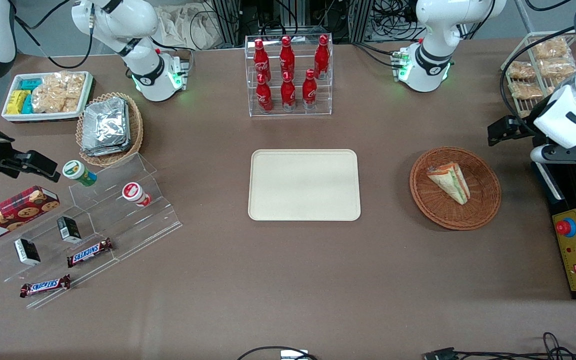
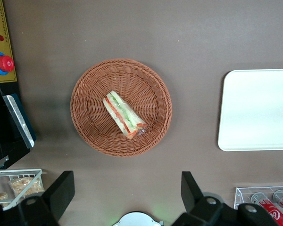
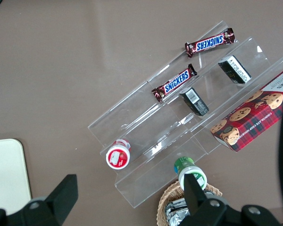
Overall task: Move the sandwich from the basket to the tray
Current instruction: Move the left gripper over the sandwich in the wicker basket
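Snickers bars (image 1: 45,286) nearest the desk's front edge toward the parked arm's end, cream tray (image 1: 304,184) mid-desk, triangular sandwich (image 1: 449,182) lying in brown wicker basket (image 1: 483,210) toward the working arm's end, gripper (image 2: 127,188) hovering high above the basket, fingers spread, grasping nothing

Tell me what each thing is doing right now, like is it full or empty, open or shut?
Sandwich: lying in the basket, not picked up yet.
Basket: holding only the sandwich.
Tray: empty, flat on the table.
Gripper: jaws open, holding nothing, up above the table beside the basket.
Bottles: standing upright in their clear rack, caps on.
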